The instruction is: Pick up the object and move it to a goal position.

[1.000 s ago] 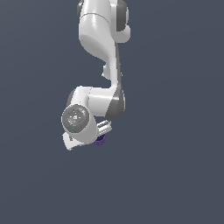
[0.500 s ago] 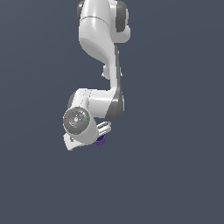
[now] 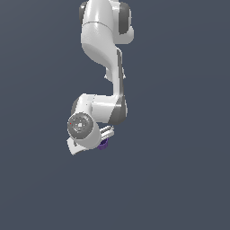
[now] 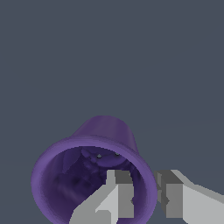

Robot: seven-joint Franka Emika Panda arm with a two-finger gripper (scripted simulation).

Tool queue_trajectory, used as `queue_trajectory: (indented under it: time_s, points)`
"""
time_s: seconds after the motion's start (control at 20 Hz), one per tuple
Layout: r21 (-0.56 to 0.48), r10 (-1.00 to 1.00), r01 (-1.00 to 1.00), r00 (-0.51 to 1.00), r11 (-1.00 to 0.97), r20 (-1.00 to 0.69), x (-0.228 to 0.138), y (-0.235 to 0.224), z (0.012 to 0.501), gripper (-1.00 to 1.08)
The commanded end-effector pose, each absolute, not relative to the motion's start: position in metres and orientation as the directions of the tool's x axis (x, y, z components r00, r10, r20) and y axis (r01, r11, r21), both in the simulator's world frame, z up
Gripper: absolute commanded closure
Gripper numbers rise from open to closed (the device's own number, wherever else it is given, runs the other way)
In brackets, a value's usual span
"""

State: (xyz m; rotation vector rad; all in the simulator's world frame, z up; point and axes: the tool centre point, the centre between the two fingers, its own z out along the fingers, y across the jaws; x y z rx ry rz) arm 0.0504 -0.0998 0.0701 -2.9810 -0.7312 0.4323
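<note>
The purple cup (image 4: 105, 131) is in the lower part of the wrist view, its flared rim toward the camera and its tapered body beyond. My gripper (image 4: 146, 192) is shut on the cup's rim: one grey finger (image 4: 118, 192) is inside the cup, the other (image 4: 175, 192) outside its wall. In the exterior view only a small purple part of the cup (image 3: 103, 144) shows behind the white hand, and the gripper (image 3: 106, 134) is mostly hidden by the wrist. The cup appears held above the flat grey ground.
The white arm (image 3: 101, 40) comes down from the top of the exterior view. Plain dark grey ground (image 3: 179, 179) lies all around.
The hand with the cup has shifted very slightly, a little down and toward the exterior view's right. The grip is the same.
</note>
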Motion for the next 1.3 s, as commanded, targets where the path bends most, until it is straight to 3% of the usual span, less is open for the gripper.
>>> queue_trajectory:
  time_s: [0.0,0.65,1.25]
  points:
    - [-0.106,0.46,0.448,0.85,-0.888,-0.258,0.05,-0.1,0.07,1.08]
    - [-0.095,0.441,0.431,0.863,-0.897,-0.248,0.051,-0.093,0.081,1.08]
    - [-0.027,0.316,0.316,0.933,-0.948,-0.175,0.052,-0.047,0.152,1.08]
